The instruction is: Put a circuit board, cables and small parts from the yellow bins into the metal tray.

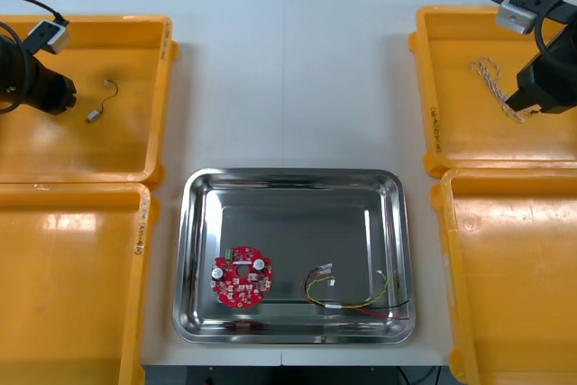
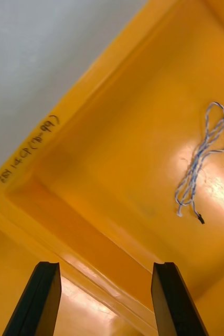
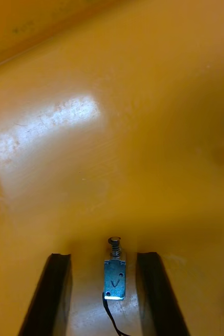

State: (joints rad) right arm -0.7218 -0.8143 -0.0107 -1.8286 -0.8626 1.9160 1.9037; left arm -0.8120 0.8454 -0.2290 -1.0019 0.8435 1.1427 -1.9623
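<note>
Two items in tray (image 1: 183,259): board (image 1: 241,279), red-yellow cable (image 1: 350,296). Open left hand (image 3: 104,260) straddles far-left bin's (image 1: 164,87) part (image 3: 115,278); open right hand (image 2: 106,269) by far-right bin's (image 1: 431,87) blue-white cable (image 2: 201,160).

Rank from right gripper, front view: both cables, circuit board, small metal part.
1. blue and white cable, beside right gripper.
2. red and yellow cable, tray right.
3. circuit board, tray left.
4. small metal part, far left bin.

The light table (image 1: 288,69) carries a shiny metal tray (image 1: 191,250) at its near middle, just beside and between two pairs of yellow bins set edge to edge: the far left bin (image 1: 90,160) and near left bin (image 1: 63,286), the far right bin (image 1: 469,132) and near right bin (image 1: 514,277).
</note>
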